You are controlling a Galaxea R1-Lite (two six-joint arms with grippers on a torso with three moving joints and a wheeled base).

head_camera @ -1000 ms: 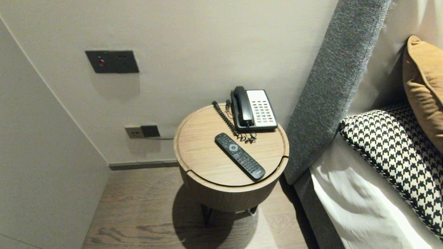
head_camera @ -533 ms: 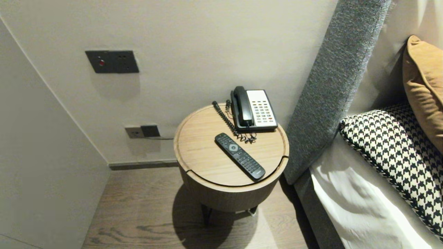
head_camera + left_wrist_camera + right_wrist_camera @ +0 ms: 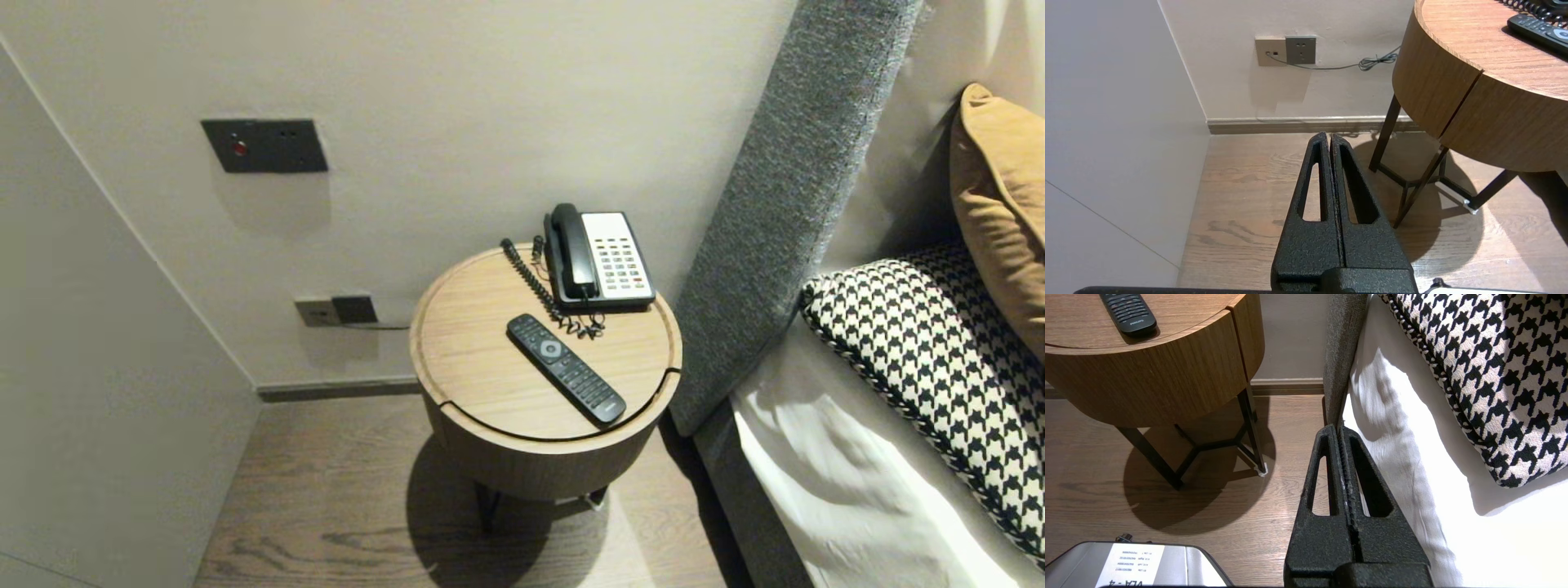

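A round wooden bedside table (image 3: 473, 359) stands against the wall. On it lie a black remote control (image 3: 565, 367) near the front right and a black-and-white desk phone (image 3: 600, 260) with a coiled cord (image 3: 535, 282) at the back. Neither arm shows in the head view. My left gripper (image 3: 1329, 136) hangs low over the wood floor, left of the table (image 3: 1437, 85), shut and empty; the remote (image 3: 1537, 30) shows at that view's edge. My right gripper (image 3: 1340, 428) is shut and empty, low beside the bed's white sheet (image 3: 1412, 457), right of the table (image 3: 1167, 384) and remote (image 3: 1128, 312).
A grey upholstered headboard (image 3: 784, 204) and bed with a houndstooth pillow (image 3: 939, 359) and a tan cushion (image 3: 1000, 196) fill the right. Wall sockets (image 3: 335, 310) and a dark switch panel (image 3: 263, 145) sit on the back wall. A side wall (image 3: 98, 392) closes the left. The robot's base (image 3: 1139, 563) lies below.
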